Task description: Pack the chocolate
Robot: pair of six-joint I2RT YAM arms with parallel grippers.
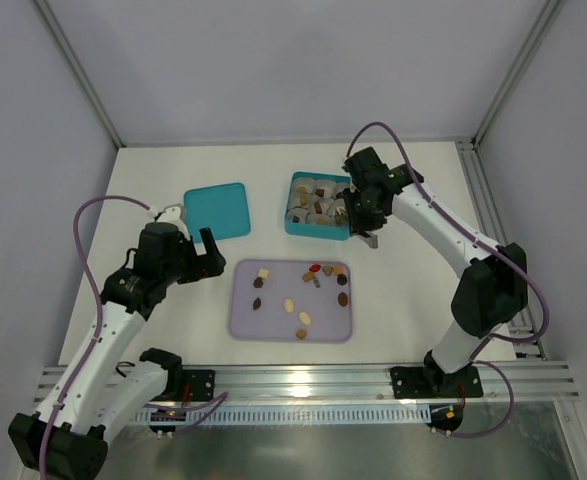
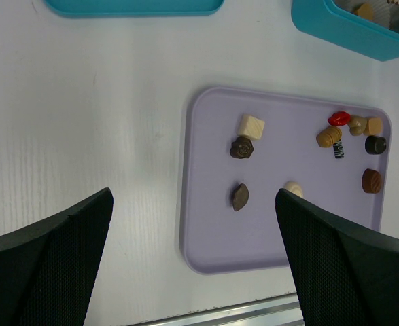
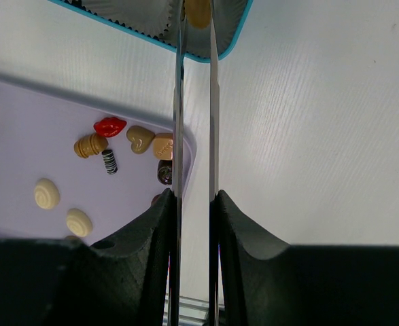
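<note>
Several small chocolates [image 1: 303,290], dark brown, tan, cream and a red one [image 2: 339,118], lie on the lilac tray [image 1: 273,325]. My left gripper [image 1: 199,258] is open and empty, hovering over the table at the tray's left edge [image 2: 194,195]. My right gripper [image 1: 358,225] is shut on a tan chocolate [image 3: 198,17], held between its thin blades [image 3: 197,8] over a paper cup [image 3: 131,17] at the near right corner of the teal box [image 1: 291,225]. Some chocolates sit in the box's cups.
The teal lid [image 1: 217,210] lies flat left of the box, behind my left gripper. The tray [image 2: 287,231] sits between the arms, near the table's front metal rail [image 1: 303,380]. White walls enclose the table.
</note>
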